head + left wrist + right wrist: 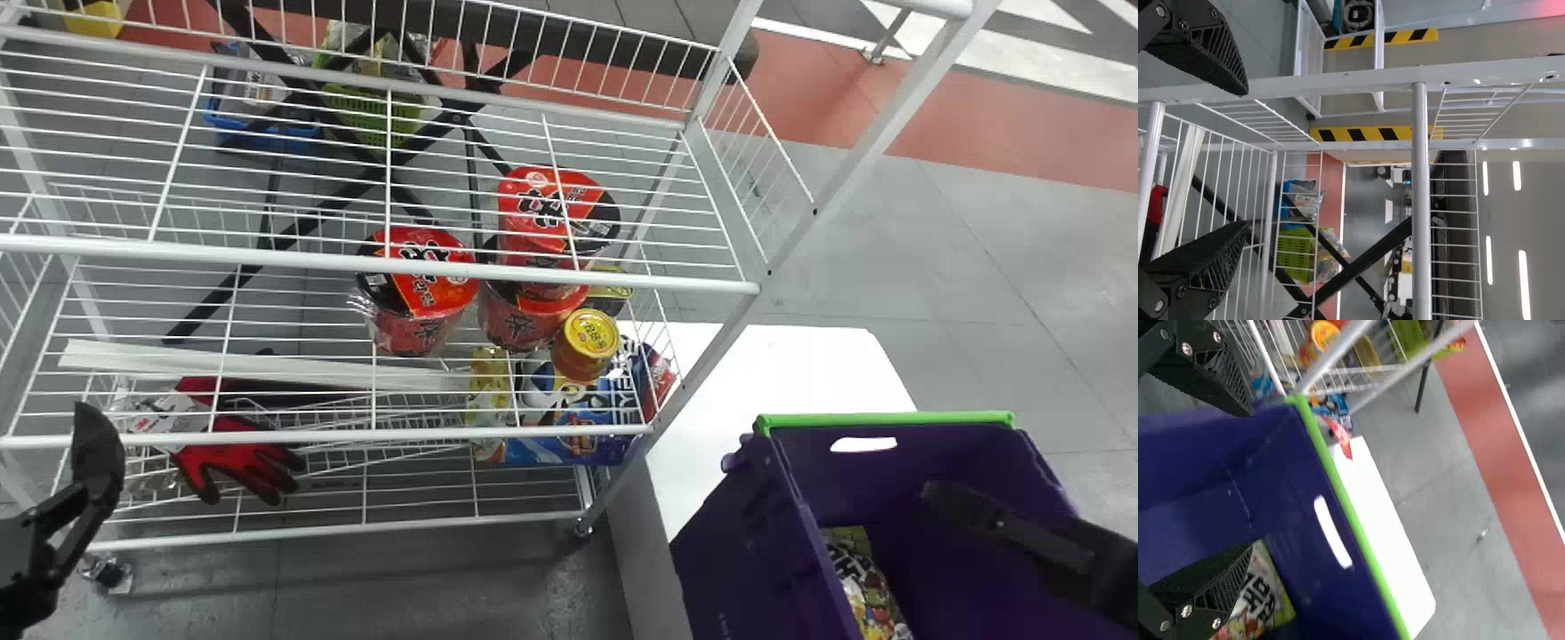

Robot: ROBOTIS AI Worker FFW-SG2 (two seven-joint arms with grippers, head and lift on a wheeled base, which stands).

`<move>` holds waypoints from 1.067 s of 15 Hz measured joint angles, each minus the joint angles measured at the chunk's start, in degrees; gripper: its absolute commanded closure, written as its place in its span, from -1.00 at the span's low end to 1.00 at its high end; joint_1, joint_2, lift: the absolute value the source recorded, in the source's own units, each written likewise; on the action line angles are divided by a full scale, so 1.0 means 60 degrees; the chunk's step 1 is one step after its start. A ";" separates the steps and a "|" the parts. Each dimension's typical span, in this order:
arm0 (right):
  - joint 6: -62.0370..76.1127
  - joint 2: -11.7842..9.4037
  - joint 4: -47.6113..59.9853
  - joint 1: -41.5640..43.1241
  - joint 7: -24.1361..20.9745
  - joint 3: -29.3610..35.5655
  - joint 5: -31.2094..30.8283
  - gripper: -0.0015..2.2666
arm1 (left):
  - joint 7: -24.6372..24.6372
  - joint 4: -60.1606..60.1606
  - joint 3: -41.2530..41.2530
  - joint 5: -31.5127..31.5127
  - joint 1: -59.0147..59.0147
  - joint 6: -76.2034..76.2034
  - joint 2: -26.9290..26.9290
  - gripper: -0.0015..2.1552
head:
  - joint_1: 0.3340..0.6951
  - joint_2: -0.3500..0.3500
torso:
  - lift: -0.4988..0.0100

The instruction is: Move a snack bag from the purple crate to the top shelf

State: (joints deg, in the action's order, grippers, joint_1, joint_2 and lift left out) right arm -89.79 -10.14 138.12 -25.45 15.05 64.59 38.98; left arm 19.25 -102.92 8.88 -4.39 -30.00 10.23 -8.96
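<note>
Black fingers of the right tool (pixel 1000 526) stand wide apart over the inside of a purple crate (pixel 729 551), the dark arm slanting in from the robot's right with its tips pointed inward. The snack bag (pixel 864 582) lies low in the crate, below and to the left of the right tool. In the right wrist view, one finger covers part of the bag, while the other stands over the opposite part of the crate; whether finger and bag touch cannot be told. A white table (pixel 756 382) extends beyond the same tool, past the crate's green rim (pixel 889 418).

At the robot's far left, the left tool (pixel 96 444) is held at the near side of a white wire rack (pixel 533 283), its fingers parted and aimed toward the rails. To its right and beyond, seen through the wires, are red gloves (pixel 240 462) and, farther over, red-lidded cups (pixel 418 284). The cups sit beneath the wires of the top shelf (pixel 356 169), well to the left of the right tool.
</note>
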 measured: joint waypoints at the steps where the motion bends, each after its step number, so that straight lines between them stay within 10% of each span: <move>1: 0.0000 -0.0086 -0.0406 0.0006 0.0011 -0.0098 -0.0392 -0.89 | 0.0000 0.0050 0.0007 0.0000 0.0025 0.0000 0.0000 -0.89 | 1.00 -1.00 | -0.81; 9: 0.0000 -0.1223 -0.3551 -0.0014 0.1074 -0.2793 -0.5211 -0.88 | 0.0015 0.0226 -0.0073 -0.0099 0.0093 0.0306 -0.0006 -0.89 | 1.00 -1.00 | -0.81; 16: 0.0000 -0.1852 -0.5689 -0.0500 0.2516 -0.4495 -0.7422 -0.87 | 0.0014 0.0363 -0.0141 -0.0230 0.0197 0.0440 -0.0004 -0.89 | 1.00 -1.00 | -0.81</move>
State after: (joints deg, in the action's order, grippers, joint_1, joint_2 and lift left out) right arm -89.78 -21.25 103.99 -28.44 30.15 37.62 -5.55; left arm 19.34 -100.75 8.03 -5.78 -28.82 12.87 -8.99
